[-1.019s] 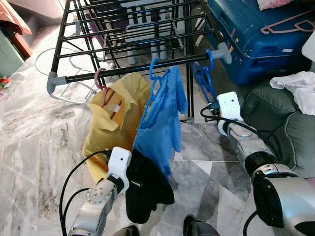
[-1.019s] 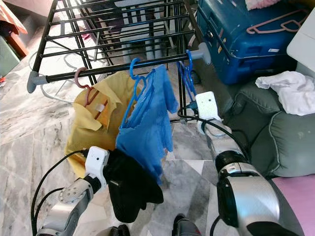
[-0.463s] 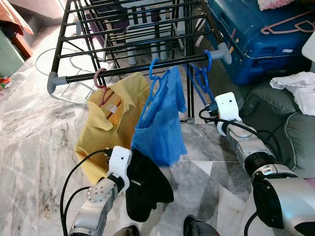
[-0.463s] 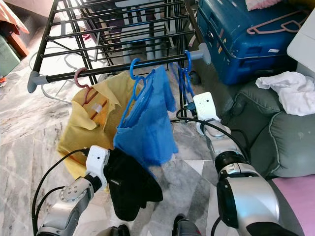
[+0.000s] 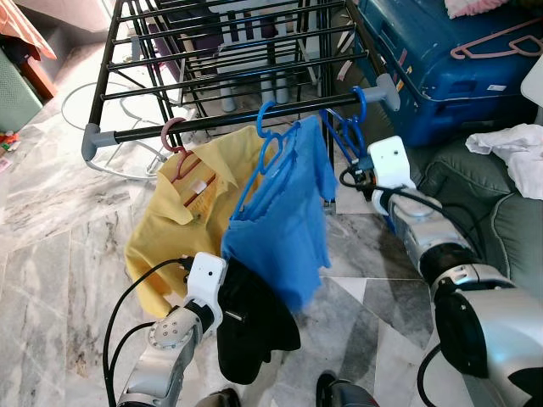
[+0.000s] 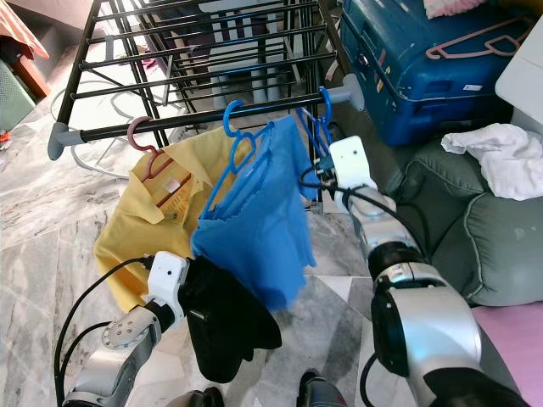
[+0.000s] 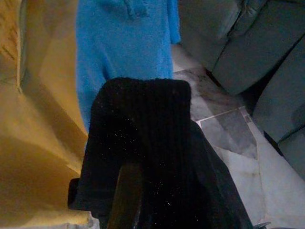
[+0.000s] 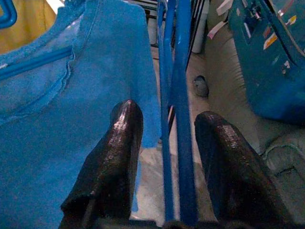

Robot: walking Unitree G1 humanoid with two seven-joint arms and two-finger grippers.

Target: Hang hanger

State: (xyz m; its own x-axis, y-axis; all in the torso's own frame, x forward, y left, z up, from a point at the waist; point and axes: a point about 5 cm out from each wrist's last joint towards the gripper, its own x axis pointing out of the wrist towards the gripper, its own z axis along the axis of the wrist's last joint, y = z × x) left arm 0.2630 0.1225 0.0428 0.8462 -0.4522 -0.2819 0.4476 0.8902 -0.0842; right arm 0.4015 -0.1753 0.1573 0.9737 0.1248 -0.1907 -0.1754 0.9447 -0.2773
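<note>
Now the right gripper [image 8: 164, 157] is raised up close under the front rail [image 5: 229, 119] of the black drying rack [image 5: 212, 51], near the rail's right end. In the right wrist view its two black fingers [image 8: 112, 162] stand apart, and the blue bars of an empty blue hanger [image 8: 177, 119] run through the gap between them; the fingers do not look pressed onto the bars. The hook of this hanger [image 5: 358, 100] is over the rail, just beside the grey end cap [image 5: 389, 91].

On the same rail, to the left, a blue shirt [image 5: 284, 225] hangs on another blue hanger [image 5: 265, 127], and further left a yellow shirt [image 5: 182, 225] hangs on a pink hanger [image 5: 174, 140]. The two shirts touch each other at the side.

The left gripper [image 7: 126, 200] is low, in front of the shirts, and it holds a black cloth [image 5: 250, 326] that hangs down below the blue shirt. In the left wrist view the cloth covers the fingers, so how wide they are cannot be told exactly, but the cloth is kept in them.

To the right of the rack stands a blue suitcase [image 5: 441, 59] with a pink hanger [image 5: 496, 41] lying on top. A white cloth [image 5: 509, 144] lies on a grey sofa [image 5: 501, 229]. The floor [image 5: 51, 237] is grey marble.
</note>
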